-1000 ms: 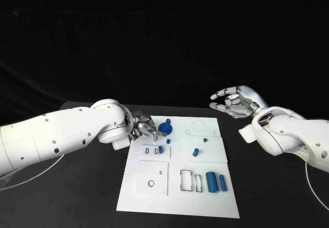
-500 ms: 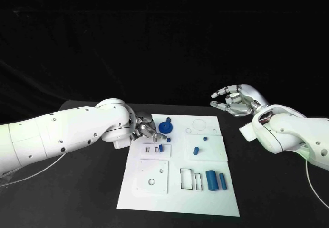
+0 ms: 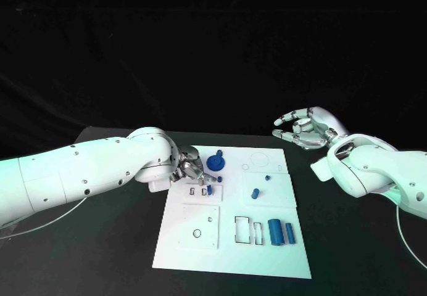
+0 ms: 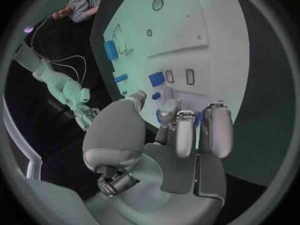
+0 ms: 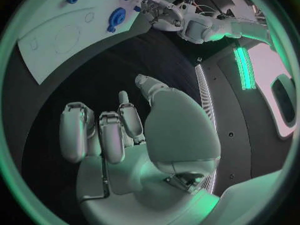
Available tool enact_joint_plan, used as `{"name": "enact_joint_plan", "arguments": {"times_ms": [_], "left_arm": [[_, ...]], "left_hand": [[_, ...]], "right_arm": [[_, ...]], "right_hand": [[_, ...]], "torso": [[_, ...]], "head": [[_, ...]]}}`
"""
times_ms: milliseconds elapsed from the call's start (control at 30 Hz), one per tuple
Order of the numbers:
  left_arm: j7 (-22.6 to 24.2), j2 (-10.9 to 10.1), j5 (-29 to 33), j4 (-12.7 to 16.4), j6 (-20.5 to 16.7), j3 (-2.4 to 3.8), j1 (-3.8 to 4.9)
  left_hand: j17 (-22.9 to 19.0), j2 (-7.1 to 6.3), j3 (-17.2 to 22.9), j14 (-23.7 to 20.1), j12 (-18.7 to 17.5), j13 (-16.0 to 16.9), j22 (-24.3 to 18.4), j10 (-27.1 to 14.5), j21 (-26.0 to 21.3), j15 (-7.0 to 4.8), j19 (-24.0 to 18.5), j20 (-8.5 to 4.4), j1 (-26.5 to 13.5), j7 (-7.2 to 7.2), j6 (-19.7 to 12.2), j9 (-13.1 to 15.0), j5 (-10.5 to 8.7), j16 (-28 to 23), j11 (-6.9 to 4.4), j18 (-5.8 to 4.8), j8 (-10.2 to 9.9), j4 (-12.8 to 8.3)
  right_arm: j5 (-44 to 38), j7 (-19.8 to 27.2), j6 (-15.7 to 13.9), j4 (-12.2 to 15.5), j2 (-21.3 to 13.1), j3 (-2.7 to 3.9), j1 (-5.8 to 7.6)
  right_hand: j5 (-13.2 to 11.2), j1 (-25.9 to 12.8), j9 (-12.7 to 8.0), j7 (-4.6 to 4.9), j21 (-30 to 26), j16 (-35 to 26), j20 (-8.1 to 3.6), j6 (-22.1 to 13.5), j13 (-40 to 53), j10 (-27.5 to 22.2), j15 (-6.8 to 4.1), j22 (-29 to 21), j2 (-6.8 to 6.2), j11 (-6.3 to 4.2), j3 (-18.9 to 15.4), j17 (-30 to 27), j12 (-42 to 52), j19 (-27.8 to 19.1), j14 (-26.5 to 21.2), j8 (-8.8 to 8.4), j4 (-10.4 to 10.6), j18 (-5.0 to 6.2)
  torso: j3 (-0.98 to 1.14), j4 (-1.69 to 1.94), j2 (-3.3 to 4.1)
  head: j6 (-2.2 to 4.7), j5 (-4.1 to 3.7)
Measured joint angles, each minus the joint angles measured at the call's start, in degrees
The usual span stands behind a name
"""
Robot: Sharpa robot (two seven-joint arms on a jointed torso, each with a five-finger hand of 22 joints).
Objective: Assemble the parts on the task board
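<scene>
Left hand [image 3: 189, 169] edged inward over task board [image 3: 233, 259], grip unclear (fingers curled), right hand [image 3: 302, 129] empty, spread.

Overhead head camera; wrist fisheyes sharing task board [image 3: 233, 213]

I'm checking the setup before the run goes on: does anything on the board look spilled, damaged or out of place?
Nothing stands out. The task board lies flat on the black table, unbroken, with its blue parts resting on it. The left hand is low at the board's far left edge; the right hand hangs off the board, holding nothing.
</scene>
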Motion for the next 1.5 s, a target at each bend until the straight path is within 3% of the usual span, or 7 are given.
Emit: {"name": "enact_joint_plan", "arguments": {"times_ms": [567, 833, 1500], "left_arm": [[-0.11, 1.06, 1.16, -1.03, 0.7, -0.64, -0.3], [-0.13, 1.3, 1.37, -1.2, 1.05, -0.74, -0.35], [-0.17, 1.41, 1.62, -1.13, 1.85, -0.79, -0.41]], "left_hand": [[-0.01, 0.0, 0.0, 0.0, 0.24, 0.15, 0.64, 0.0, 0.45, 0.0, 0.0, 0.0, 0.0, 0.0, 0.0, 0.44, 0.0, 0.0, 0.0, 0.0, 0.28, 0.0], [-0.01, 0.88, 0.51, 0.0, 0.42, 0.36, 0.91, 0.0, 0.63, 0.0, -0.01, 0.0, 0.88, -0.21, -0.21, 1.01, 0.0, 0.34, 0.0, 0.0, 0.5, -0.15], [-0.01, -0.12, 4.39, 0.0, 1.08, 1.02, 1.52, 0.13, 0.91, 0.0, 0.2, -0.21, 4.26, -0.4, -0.4, 2.6, 0.0, 0.34, -0.12, 0.0, 1.12, -0.06]], "right_arm": [[-0.64, -0.61, -0.23, -0.11, 0.38, 0.0, 0.0], [-0.75, -0.79, -0.27, -0.09, 0.39, 0.0, 0.0], [-0.93, -1.03, -0.28, -0.11, 0.56, 0.0, 0.0]], "right_hand": [[1.44, -0.45, -0.13, 0.0, -0.46, -0.22, -0.03, 0.0, -0.17, 0.0, 0.0, -0.01, -0.45, 0.0, 0.29, 0.0, 0.0, -0.03, 0.0, 0.25, 0.29, 0.0], [1.44, -0.45, -0.13, 0.0, -0.66, -0.55, -0.2, 0.0, -0.18, 0.0, 0.0, 0.03, -0.45, 0.0, 0.29, 0.0, 0.0, -0.2, 0.0, 0.24, 0.29, 0.0], [1.67, -0.7, -0.13, 0.0, -0.93, -0.55, 0.01, 0.0, -0.27, 0.01, 0.01, 0.02, -0.2, 0.0, 0.52, 0.04, 0.0, -0.41, -0.01, 0.45, 0.52, 0.0]], "torso": [[0.07, -0.04, 0.12], [0.07, -0.11, 0.1], [0.07, -0.04, 0.09]], "head": [[-0.48, 0.1], [-0.63, 0.1], [-0.82, 0.02]]}}
